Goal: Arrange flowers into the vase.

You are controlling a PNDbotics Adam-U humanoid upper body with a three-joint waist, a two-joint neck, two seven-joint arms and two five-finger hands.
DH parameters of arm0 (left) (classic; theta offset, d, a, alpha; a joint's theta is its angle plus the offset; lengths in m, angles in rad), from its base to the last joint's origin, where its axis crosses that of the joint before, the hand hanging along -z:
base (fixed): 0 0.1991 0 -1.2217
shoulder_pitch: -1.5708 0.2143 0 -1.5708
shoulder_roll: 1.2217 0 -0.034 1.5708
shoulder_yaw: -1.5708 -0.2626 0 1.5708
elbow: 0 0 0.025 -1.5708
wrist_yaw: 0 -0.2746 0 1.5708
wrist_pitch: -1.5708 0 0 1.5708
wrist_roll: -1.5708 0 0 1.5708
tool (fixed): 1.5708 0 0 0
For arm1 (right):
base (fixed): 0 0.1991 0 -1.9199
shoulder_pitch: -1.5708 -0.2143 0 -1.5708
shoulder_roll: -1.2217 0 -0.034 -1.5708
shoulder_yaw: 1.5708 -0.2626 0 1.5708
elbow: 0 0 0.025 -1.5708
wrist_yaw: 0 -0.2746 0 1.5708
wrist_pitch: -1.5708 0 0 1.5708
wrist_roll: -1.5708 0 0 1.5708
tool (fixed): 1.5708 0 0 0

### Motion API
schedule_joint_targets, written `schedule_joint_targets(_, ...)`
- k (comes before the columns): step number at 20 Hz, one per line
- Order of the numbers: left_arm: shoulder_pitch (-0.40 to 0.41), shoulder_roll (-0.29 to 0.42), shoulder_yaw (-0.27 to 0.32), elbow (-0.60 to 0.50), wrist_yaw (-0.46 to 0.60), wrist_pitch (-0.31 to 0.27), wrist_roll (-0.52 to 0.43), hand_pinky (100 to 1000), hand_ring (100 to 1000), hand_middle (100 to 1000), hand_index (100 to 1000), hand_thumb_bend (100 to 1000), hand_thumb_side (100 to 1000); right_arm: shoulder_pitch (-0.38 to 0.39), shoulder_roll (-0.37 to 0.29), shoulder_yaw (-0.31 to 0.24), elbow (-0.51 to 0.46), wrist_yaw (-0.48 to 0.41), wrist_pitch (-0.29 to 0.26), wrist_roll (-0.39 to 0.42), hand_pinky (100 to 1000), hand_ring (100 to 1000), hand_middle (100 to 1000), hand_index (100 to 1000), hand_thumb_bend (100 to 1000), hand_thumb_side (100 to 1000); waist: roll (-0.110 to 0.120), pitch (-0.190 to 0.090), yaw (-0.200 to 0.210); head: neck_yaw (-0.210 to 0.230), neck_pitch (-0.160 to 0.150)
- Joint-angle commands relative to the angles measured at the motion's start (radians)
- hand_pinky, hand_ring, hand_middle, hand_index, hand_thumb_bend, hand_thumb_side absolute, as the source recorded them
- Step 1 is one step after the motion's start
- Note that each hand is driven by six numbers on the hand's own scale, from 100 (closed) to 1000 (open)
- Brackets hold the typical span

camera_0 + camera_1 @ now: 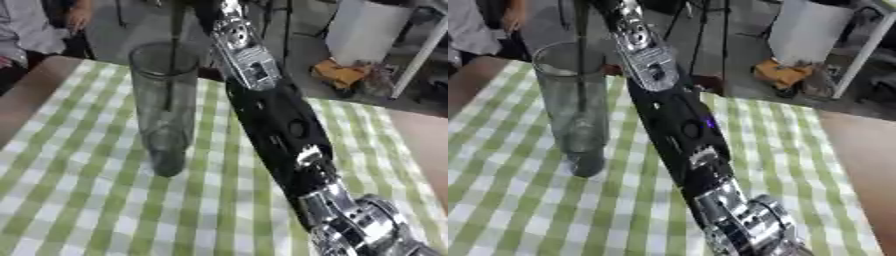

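A tall clear glass vase (165,107) stands upright on the green and white checked tablecloth (79,210). A thin dark flower stem (172,60) runs down from the top edge of the view into the vase's mouth and ends partway down inside; its bloom is out of view. My right arm (280,125), black with silver joints, rises from the lower right corner and crosses just right of the vase to the top edge. Its hand lies beyond the top edge, hidden. My left hand shows in no view.
Bare brown table (26,95) shows past the cloth's left and right edges. Beyond the far edge a white cabinet (367,30) stands, with an orange object (339,74) on the floor beside it. A person sits at the far left, away from the vase.
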Motion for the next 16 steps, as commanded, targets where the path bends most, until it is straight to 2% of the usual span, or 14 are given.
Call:
schedule_joint_targets(1,-0.004,0.008,0.007,-0.014,-0.003,0.002,0.001,506,834,942,955,100,810,-0.019,-0.039,0.008,-0.01,0.044,-0.002,0.024,596,557,465,357,100,733,0.017,-0.025,-0.002,0.006,0.003)
schedule_joint_targets(8,-0.002,0.007,0.007,-0.014,-0.005,0.005,0.004,507,834,941,955,100,808,-0.014,-0.06,0.015,-0.015,0.149,0.018,0.124,632,603,506,365,100,772,0.02,-0.03,-0.006,0.013,0.003)
schedule_joint_targets(12,-0.001,0.007,0.008,-0.014,-0.007,0.007,0.006,507,834,941,955,100,808,-0.015,-0.067,0.018,-0.016,0.208,-0.003,0.175,631,608,508,356,100,783,0.021,-0.033,-0.008,0.014,0.005)
schedule_joint_targets(16,-0.002,0.006,0.008,-0.014,-0.007,0.008,0.007,508,834,941,955,100,809,-0.01,-0.072,0.016,-0.018,0.229,-0.035,0.179,629,606,507,354,100,791,0.021,-0.034,-0.011,0.016,0.006)
